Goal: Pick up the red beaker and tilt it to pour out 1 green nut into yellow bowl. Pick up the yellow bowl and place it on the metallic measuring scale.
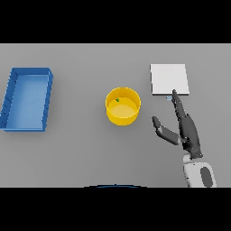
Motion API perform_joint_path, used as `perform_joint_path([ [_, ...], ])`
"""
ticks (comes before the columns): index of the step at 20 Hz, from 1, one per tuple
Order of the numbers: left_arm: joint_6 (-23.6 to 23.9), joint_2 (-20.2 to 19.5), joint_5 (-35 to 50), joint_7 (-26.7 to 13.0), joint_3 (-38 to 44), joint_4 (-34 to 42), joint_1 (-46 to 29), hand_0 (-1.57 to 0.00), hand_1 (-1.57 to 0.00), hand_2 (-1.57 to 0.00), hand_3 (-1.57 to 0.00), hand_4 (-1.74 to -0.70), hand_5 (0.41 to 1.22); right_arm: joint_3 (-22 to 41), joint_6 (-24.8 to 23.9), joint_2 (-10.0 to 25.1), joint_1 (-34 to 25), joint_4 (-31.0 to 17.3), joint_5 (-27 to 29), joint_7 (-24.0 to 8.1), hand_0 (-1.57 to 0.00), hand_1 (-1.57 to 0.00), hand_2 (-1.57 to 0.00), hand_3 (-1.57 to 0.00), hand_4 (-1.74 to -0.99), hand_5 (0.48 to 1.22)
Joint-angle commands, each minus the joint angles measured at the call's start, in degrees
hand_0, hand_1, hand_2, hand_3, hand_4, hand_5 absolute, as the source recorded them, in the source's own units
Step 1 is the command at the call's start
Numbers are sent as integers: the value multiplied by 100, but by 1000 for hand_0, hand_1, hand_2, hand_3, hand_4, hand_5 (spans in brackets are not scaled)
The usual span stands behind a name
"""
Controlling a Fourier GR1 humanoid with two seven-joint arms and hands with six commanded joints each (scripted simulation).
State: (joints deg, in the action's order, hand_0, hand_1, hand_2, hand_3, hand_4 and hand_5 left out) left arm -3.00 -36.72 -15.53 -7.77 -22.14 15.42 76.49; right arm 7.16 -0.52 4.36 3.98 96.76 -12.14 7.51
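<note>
Yellow bowl (122, 106) sits mid-frame on the counter (81, 153), a green nut (117, 100) inside. My right hand (186, 131), fingers straight and released, should wrap its rim squarely before lifting toward the metallic scale (168, 79) upper right.

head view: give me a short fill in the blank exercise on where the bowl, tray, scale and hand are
1. The small green nut lies inside the ____ bowl.
2. The blue tray lies to the ____ of the bowl.
3. The right hand is ____, its fingers straight and holding nothing.
4. The fingertips of the right hand reach the near edge of the pale square ____.

Missing words: yellow; left; open; scale
</note>
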Motion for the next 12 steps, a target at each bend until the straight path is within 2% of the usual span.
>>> perform_joint_path([
  [1, 193, -34, 226, -144, 138, 94, -213, -1571, -1571, -1571, -1564, -1740, 1221, -18, 23, 23, 5, -26, 25, 10, 1, 1, 1, 1, -1134, 632],
  [4, 606, -118, 859, -724, 449, 518, -896, -1571, -1571, -1571, -1567, -1741, 1221, 46, 84, -31, 34, -31, 60, 81, 1, 1, 1, 1, -1133, 655],
  [6, 784, -211, 1226, -911, 551, 1108, -1510, -1571, -1571, -1571, -1569, -1741, 1221, 27, 70, -14, 53, -20, 62, 78, 1, 1, 1, 1, -1127, 664],
  [11, 1503, -210, 1912, -1268, 502, 2773, -3235, -1571, -1571, -1571, -1570, -1741, 1221, 76, 70, 20, 36, -14, -21, 121, 1, 1, 1, 1, -1166, 676],
  [12, 1607, -237, 1998, -1390, 487, 3018, -3420, -1571, -1571, -1571, -1570, -1741, 1186, 82, 49, 5, 90, 0, -37, 133, 1, 1, 1, 1, -1175, 676],
])
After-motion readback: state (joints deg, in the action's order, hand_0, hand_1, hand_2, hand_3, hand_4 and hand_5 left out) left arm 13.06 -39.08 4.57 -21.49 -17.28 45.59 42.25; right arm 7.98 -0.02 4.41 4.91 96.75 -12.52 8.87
